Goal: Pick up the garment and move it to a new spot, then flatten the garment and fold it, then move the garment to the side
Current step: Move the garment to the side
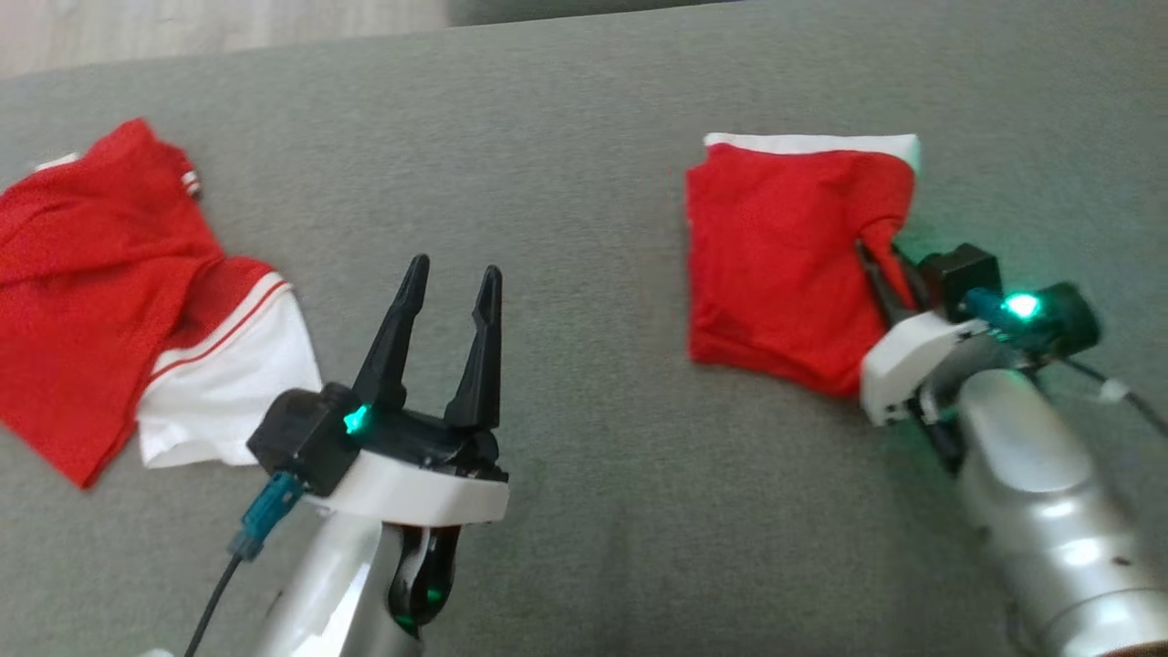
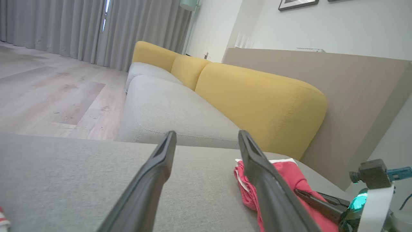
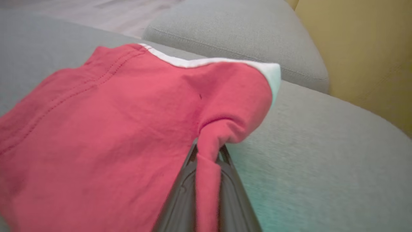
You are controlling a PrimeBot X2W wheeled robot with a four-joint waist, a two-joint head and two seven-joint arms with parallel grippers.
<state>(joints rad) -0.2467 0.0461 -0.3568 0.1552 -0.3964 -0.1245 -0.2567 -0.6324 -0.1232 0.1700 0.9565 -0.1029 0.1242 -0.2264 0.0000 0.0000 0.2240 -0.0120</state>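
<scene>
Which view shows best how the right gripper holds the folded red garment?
The right wrist view: close up, the right gripper is shut on a pinched ridge of the folded red garment. The head view shows the whole garment but the grip small. The left wrist view shows part, behind the left gripper.

Pale wood floor (image 2: 48,93) seen beyond grey upholstered surface (image 1: 584,109). Grey curtains (image 2: 64,29) hung at back. Sofa (image 2: 167,106) fitted with yellow back cushions (image 2: 257,96); framed picture (image 2: 297,4) mounted on white wall (image 2: 354,25).

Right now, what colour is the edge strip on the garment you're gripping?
White strip on a red garment; right wrist view shows it best.
</scene>
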